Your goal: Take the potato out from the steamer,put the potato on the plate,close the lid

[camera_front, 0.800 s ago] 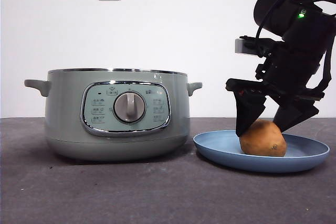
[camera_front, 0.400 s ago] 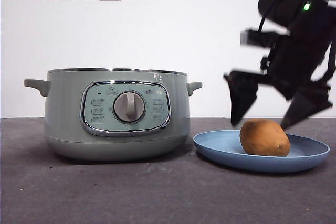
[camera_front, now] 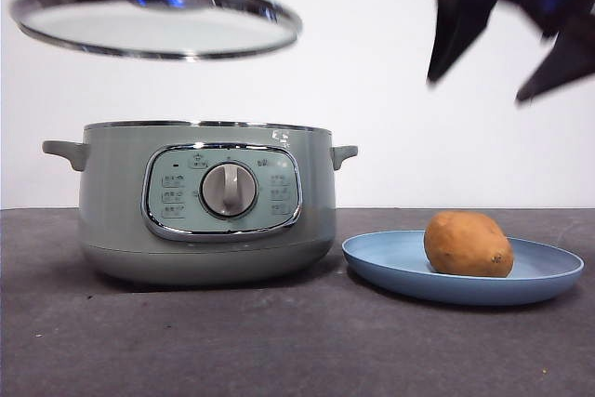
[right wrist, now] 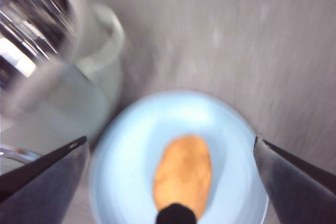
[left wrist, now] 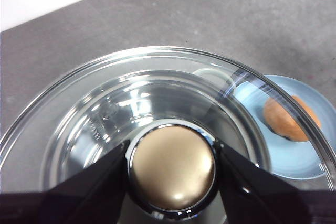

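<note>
The potato [camera_front: 468, 244] lies on the light-blue plate [camera_front: 390, 265] to the right of the sage-green steamer [camera_front: 204, 200], whose top is uncovered. My right gripper [camera_front: 488, 44] hangs open and empty high above the plate; its wrist view shows the potato [right wrist: 182, 176] on the plate [right wrist: 131, 145] far below. My left gripper [left wrist: 171, 167] is shut on the knob [left wrist: 171, 166] of the glass lid [camera_front: 153, 20] and holds it slightly tilted in the air above the steamer. Through the glass I see the steamer's inside [left wrist: 105, 124] and the plate [left wrist: 294, 150].
The steamer and plate stand on a dark grey table [camera_front: 279, 341] in front of a white wall. A side handle [camera_front: 345, 153] of the steamer points toward the plate.
My right gripper has let go of the potato and risen well above the plate. The lid has come down from the top edge to over the steamer.
</note>
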{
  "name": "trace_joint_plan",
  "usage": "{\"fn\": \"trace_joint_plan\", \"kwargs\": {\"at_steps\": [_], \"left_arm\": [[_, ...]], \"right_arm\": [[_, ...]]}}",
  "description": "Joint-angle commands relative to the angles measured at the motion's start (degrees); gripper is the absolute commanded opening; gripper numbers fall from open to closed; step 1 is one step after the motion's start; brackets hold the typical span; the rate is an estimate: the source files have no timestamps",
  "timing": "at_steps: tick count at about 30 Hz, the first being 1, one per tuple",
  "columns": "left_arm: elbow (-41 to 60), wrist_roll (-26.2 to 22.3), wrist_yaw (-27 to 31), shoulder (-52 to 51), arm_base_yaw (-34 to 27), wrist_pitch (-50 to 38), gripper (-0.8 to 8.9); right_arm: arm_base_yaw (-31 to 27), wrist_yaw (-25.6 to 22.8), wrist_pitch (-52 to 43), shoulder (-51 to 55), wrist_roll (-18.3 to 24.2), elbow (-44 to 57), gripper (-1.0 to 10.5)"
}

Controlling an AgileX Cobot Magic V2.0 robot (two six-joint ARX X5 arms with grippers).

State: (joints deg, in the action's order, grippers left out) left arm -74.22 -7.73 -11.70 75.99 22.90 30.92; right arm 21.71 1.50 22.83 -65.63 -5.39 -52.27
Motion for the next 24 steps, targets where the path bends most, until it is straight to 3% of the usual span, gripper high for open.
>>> {"fn": "trace_joint_plan", "kwargs": {"at_steps": [1,13,24], "left_arm": [[-0.48,-1.53,-0.55,1.77,0.44,-4.31,-0.13],[-0.48,-1.57,-0.5,10.93,0.46,-10.64,-0.13],[-0.48,-1.55,-0.37,14.51,0.42,-10.45,-0.13]], "right_arm": [[0.0,-0.15,0.39,5.73,-0.81,0.33,6.6],[0.11,-0.11,3.78,25.31,-2.47,0.02,6.6],[0.11,-0.13,4.72,28.13,-2.64,-0.09,6.6]]}}
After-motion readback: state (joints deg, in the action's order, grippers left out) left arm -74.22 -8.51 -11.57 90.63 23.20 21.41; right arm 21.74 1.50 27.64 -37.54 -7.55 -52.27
